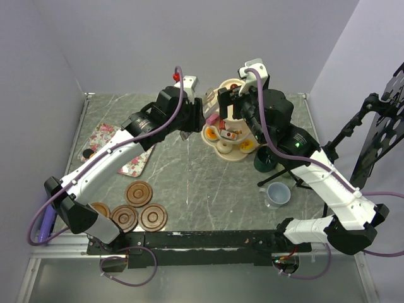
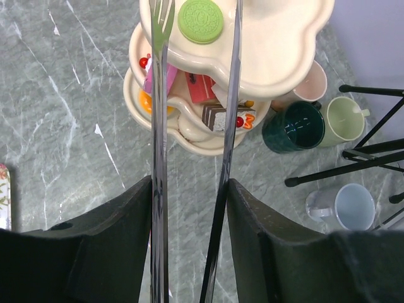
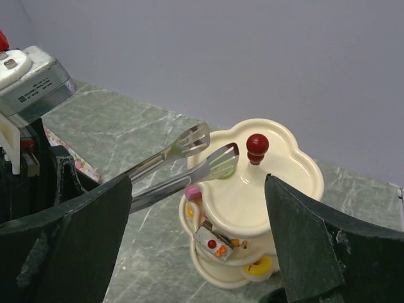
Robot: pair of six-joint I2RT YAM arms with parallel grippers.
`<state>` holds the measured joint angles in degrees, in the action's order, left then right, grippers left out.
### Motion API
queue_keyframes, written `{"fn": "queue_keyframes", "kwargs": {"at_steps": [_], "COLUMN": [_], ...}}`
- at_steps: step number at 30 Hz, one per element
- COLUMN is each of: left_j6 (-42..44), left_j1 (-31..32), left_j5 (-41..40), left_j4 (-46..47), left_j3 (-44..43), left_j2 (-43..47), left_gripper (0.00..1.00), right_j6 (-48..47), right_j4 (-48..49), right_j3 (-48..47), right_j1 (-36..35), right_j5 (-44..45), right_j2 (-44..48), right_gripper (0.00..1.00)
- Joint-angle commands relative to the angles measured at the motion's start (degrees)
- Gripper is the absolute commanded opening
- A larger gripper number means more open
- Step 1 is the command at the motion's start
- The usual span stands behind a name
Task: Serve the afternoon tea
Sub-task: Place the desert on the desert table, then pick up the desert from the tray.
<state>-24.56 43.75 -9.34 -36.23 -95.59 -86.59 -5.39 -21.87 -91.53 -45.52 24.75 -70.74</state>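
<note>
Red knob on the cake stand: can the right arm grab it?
Probably yes. The right pincer hangs open facing the red knob with nothing between. The tongs in the left pincer reach over the stand's top tier beside the knob, not across it.

Soft, even light from above fills all views; shadows on the marble-patterned table (image 1: 189,183) are faint. Bright glare streaks run along the metal tongs (image 2: 158,158). Near the lens, the dark fingers (image 3: 63,246) look slightly blurred, without detail.
</note>
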Motion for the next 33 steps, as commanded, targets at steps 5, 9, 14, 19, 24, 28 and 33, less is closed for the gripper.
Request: {"fn": "queue_keyframes", "kwargs": {"at_steps": [5,9,14,19,24,28,33], "left_j6": [0.9,-0.1,-0.6,-1.0,0.6,0.6,0.6], "left_j1": [0.0,-5.4,-19.7,-36.7,-50.5,-56.5,-57.4], "left_j5": [-5.3,-5.4,-1.3,0.7,4.5,3.9,3.0], "left_j4": [1.2,-1.1,-4.1,-14.3,-19.8,-21.9,-23.1], "left_j3": [-2.2,2.1,11.3,15.9,22.8,25.7,26.2], "left_j2": [3.0,7.9,17.4,23.0,25.5,25.2,23.8], "left_gripper": [0.46,0.45,0.44,0.44,0.44,0.44,0.44], "right_j6": [1.1,1.2,1.2,0.9,1.9,2.2,2.0], "right_j4": [2.1,2.7,3.1,3.2,3.0,3.1,4.3], "right_j3": [0.7,1.4,2.2,2.1,2.5,2.9,4.3], "right_j1": [-0.3,-0.3,-0.4,-0.4,-0.3,-0.4,-0.4], "right_j5": [0.1,0.2,0.3,0.0,-1.6,-2.6,-2.0], "right_j2": [2.4,3.1,3.8,3.8,3.7,4.4,5.5], "right_gripper": [0.92,0.92,0.92,0.92,0.92,0.92,0.92]}}
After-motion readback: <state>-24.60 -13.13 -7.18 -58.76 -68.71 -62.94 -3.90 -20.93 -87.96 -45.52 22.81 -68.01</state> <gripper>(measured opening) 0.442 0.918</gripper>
